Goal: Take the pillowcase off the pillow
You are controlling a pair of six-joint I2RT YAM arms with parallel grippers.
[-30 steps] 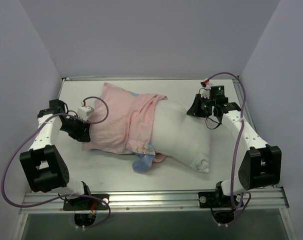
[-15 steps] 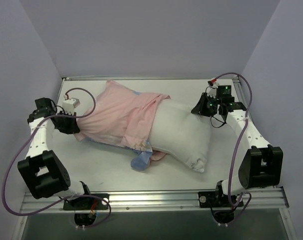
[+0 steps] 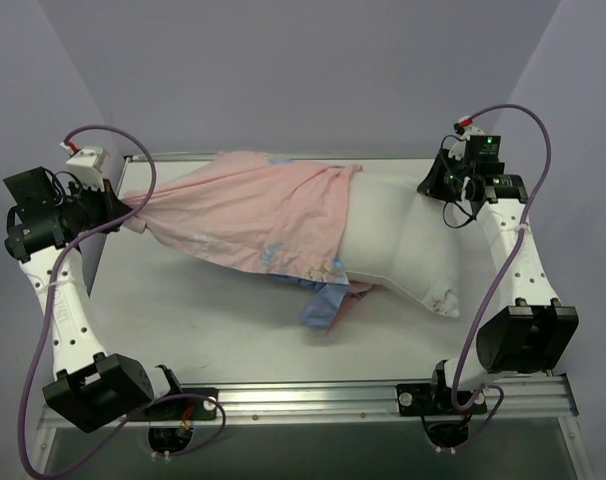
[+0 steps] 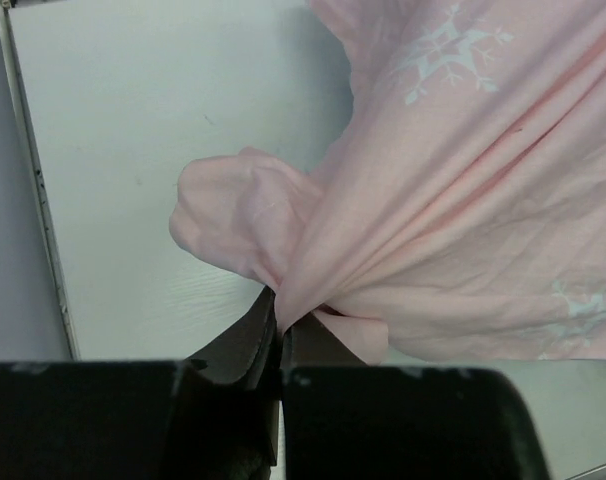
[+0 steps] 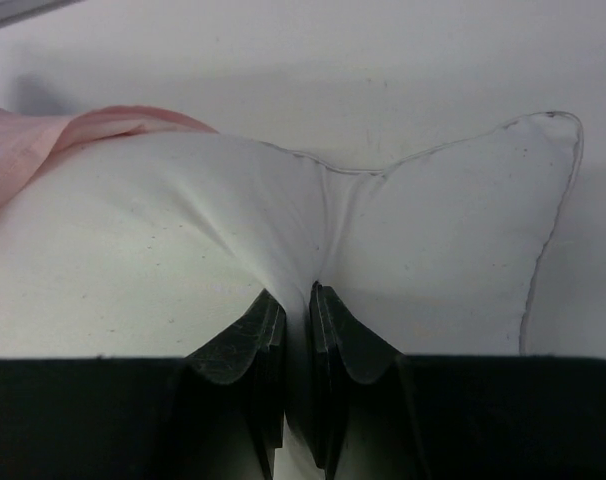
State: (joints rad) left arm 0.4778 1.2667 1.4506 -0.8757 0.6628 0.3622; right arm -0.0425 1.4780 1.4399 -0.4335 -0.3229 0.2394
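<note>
The pillowcase (image 3: 248,215), pink side out with a blue corner (image 3: 319,303) hanging at the front, is stretched toward the left and still covers the left half of the pillow. The white pillow (image 3: 398,245) lies bare on the right. My left gripper (image 3: 113,215) is shut on a bunched end of the pillowcase (image 4: 313,250), raised at the far left. My right gripper (image 3: 433,187) is shut on the pillow's fabric (image 5: 303,230) near its far right corner.
The white table (image 3: 213,330) is walled by purple panels at the back and both sides. A metal rail (image 3: 303,400) runs along the front edge. The left arm's cable (image 3: 113,135) loops above the back left corner.
My left gripper has pulled the pillowcase further left and up, stretching it out. My right gripper has moved back and right with the pillow. About as much white pillow shows as before.
</note>
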